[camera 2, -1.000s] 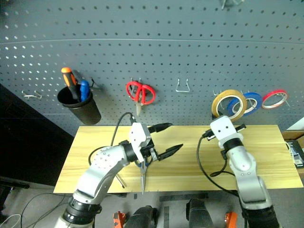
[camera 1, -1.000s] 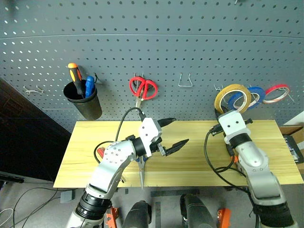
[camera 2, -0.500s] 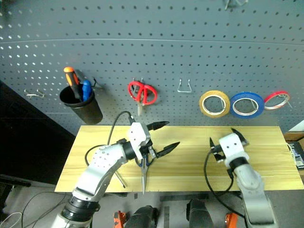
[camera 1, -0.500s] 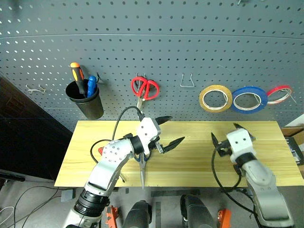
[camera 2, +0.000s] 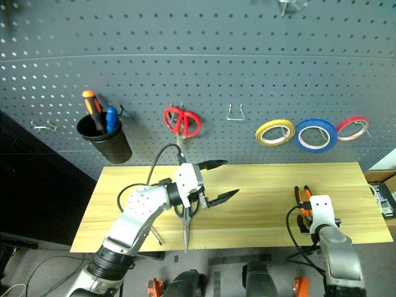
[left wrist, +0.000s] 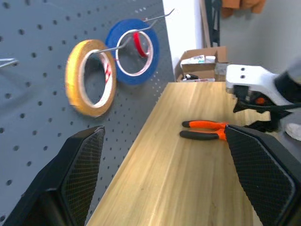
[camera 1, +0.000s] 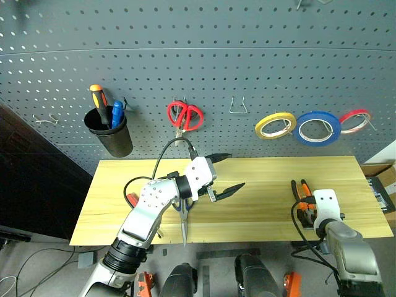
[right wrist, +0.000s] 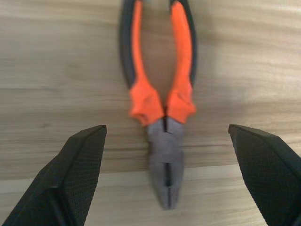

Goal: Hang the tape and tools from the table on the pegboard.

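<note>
Right hand (right wrist: 164, 174) down over pliers (right wrist: 161, 108)

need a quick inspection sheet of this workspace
surface: table, bare in the middle.
job's things: yellow tape hung on pegboard; pliers and scissors on the table.
clutter: red scissors, blue tape, red tape, black cup on the board.
grippers: left gripper open, empty; right gripper open over the pliers.
cables: black cable on left arm.
surroundings: cardboard box.
</note>
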Available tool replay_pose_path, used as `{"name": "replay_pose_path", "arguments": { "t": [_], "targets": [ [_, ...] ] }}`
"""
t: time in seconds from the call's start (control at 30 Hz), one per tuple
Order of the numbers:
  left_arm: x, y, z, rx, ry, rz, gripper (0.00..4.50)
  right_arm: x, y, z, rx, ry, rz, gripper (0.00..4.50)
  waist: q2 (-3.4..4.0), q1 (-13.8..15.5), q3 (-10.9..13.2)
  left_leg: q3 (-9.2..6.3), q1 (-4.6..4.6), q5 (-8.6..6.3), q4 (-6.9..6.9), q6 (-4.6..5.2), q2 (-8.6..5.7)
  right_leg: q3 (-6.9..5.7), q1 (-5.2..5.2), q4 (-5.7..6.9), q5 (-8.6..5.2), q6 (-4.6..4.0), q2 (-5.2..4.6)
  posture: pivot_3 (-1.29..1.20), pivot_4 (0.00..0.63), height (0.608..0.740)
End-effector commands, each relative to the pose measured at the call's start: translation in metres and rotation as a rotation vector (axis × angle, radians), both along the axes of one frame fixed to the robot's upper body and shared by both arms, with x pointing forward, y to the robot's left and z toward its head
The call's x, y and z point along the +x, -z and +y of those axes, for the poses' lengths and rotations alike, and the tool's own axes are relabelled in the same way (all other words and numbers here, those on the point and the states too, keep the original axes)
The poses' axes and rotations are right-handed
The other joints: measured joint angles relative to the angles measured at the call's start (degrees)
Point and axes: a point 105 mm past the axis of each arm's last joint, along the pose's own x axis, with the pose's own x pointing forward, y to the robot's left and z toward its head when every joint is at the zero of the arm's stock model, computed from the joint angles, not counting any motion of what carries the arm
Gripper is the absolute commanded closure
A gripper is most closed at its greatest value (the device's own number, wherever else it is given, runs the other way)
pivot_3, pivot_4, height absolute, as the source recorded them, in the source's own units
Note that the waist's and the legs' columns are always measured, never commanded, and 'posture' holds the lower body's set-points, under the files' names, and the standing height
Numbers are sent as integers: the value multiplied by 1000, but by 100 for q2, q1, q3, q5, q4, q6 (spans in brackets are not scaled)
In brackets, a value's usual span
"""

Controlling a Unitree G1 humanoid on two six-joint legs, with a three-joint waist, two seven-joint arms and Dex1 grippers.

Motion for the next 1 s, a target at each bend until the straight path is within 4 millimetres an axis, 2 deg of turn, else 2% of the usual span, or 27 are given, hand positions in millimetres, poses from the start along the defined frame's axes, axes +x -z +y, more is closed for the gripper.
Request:
{"name": "replay_pose_path", "arguments": {
  "t": [0.03, 0.27, 0.47, 0.8, 0.9, 1.0],
  "targets": [
    [-6, -5, -3, -8, 20, -35, 172, 15, -7, -10, 35, -10, -22, 39, 0, -4, 0, 2, 5, 0, 0, 1, 0, 1, 4, 1, 0, 0, 0, 0, 209, 740],
    [-7, -4, -1, -7, 14, -27, 172, 36, -12, -25, 45, -27, 0, 39, 0, 14, 0, -1, 12, -1, 0, 3, 0, -2, 14, -1, 0, 0, 1, 9, 211, 740],
    [-6, -3, 0, -4, 11, -24, 172, 37, 0, -37, 59, -2, 77, 39, 0, 26, 0, -2, 10, -1, 0, 3, 0, -2, 14, -2, 0, 0, -1, 14, 212, 740],
    [-4, -2, 1, -1, 9, -23, 172, 40, 11, -25, 161, 0, 124, 39, -4, 12, -2, 0, 12, -1, 0, 3, 3, -1, 15, -2, 0, 0, 0, 11, 213, 740],
    [-4, -2, 2, -3, 5, -18, 172, 40, 14, -21, 182, -8, 134, 622, -9, 11, -5, -1, 13, -1, 1, 3, 3, -1, 15, -1, 0, 0, 0, 11, 212, 740],
    [-3, 0, 3, -6, -5, -2, 172, 41, 15, -18, 186, -19, 134, 1540, -12, 12, -7, -1, 13, -1, 1, 3, 3, -1, 16, -2, 0, 0, 0, 11, 212, 740]
  ]
}}
